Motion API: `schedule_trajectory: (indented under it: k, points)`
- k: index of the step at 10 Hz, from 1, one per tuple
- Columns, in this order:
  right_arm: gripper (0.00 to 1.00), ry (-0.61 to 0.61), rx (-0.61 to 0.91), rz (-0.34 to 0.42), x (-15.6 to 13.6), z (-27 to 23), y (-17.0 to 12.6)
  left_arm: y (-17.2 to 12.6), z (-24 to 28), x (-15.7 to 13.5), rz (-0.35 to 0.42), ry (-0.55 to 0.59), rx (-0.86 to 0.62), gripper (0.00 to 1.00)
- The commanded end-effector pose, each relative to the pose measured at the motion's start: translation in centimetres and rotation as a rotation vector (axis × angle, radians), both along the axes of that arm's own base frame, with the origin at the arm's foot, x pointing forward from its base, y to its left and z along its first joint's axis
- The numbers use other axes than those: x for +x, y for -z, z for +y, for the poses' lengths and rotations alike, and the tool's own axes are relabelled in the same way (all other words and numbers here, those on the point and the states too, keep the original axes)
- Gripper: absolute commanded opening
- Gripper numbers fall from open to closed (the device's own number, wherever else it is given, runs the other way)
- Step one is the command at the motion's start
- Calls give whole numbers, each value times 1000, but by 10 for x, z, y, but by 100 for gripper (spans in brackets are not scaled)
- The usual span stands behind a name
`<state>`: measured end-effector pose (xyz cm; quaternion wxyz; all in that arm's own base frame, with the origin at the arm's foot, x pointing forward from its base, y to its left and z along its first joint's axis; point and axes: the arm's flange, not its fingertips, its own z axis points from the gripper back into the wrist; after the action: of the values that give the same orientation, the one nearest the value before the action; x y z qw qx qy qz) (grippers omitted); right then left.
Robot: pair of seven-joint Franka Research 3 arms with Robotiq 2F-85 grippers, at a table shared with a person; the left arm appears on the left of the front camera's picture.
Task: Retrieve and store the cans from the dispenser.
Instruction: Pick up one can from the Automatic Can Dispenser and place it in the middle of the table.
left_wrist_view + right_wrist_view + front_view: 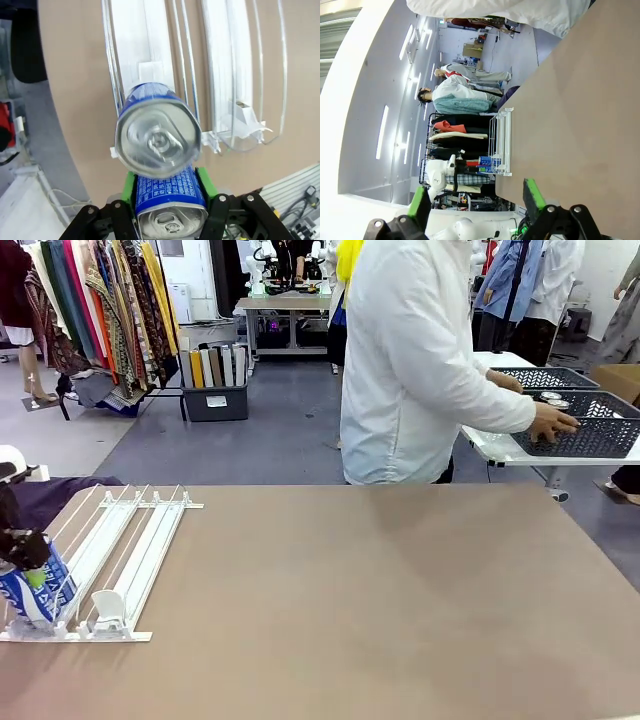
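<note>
At the surface's (pixel 380 590) left edge the left claw (pixel 168 184) pinches a blue can (pixel 170 196) at the dispenser's (pixel 120 550) near end, where the sloped lane feeds another can (pixel 157 137) behind it; the right claw (pixel 476 200) hangs spread, empty.

No text reading out clearly anywhere.
- Front view: blue can (pixel 35 590) at near end of dispenser (pixel 130 540) showing large white lettering, partly hiding behind black gripper parts, letters not resolving into a word.
- Left wrist view: lower can (pixel 170 192), sitting between green pads (pixel 206 184), carrying block of fine white print on blue, too small for reading. Upper can (pixel 157 135) showing blue side with faint white marks, also unreadable.
- Background: white label (pixel 216 400) sticking on grey bin, blurring beyond reading.
</note>
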<state>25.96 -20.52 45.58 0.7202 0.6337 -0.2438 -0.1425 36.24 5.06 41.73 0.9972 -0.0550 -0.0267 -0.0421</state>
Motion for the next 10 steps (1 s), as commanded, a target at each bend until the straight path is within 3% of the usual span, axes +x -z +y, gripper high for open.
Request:
schedule_trajectory:
  k: [1, 5, 6, 8, 10]
  points:
    - [100, -7, -1, -4, -2, 0, -2, -39, -17, -44, -74, -61, 52, 0]
    - [100, -7, -1, -4, -2, 0, -2, -130, -25, -79, -185, 5, 96, 0]
    - [100, -7, -1, -4, -2, 0, -2, -146, -19, -88, -229, -23, 75, 0]
    - [100, -7, -1, -4, -2, 0, -2, -152, -7, -98, -263, -35, -13, 0]
    - [100, -7, -1, -4, -2, 0, -2, -150, -24, -94, -231, -16, 63, 0]
